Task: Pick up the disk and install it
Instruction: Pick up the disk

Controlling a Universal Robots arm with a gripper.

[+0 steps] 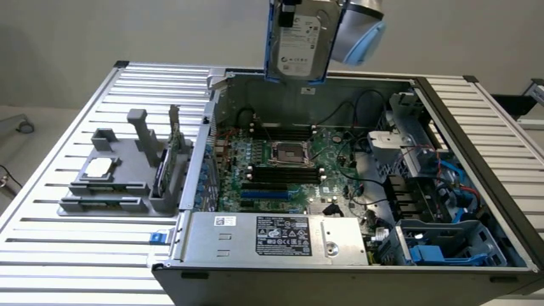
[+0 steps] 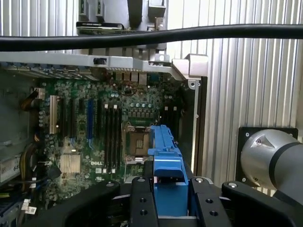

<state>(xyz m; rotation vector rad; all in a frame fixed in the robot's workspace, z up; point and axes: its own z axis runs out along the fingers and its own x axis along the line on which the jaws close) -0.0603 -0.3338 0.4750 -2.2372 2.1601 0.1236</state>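
disk (image 1: 297, 44) hangs upright in the air at the top of the exterior view, white label toward the camera, blue carrier frame along its edges. it's clear of everything, above the far wall of the open pc case (image 1: 340, 280). gripper (image 1: 292, 7) has it from above, next to the arm's silver-and-blue wrist (image 1: 361, 32). the case lies open on the slatted bench (image 1: 76, 255), w/ the green motherboard (image 1: 264, 159) exposed and the grey labelled power-supply box (image 1: 281, 239) at the near edge. a blue drive cage (image 1: 450, 245) sits in the near corner on the exterior view's right. a grey fixture (image 1: 119, 185) stands on the bench at the exterior view's left, beside the case.

wrist view – looking down past the disk (image 2: 166, 161), edge-on, onto the motherboard (image 2: 94, 118) far below. the gripper (image 2: 169, 201) is closed partway onto it: a black finger (image 2: 142, 203) presses each side of the blue frame, no gap. a thick black cable (image 2: 142, 37) crosses in front, and part of the silver arm (image 2: 272, 156) shows over the bench slats.
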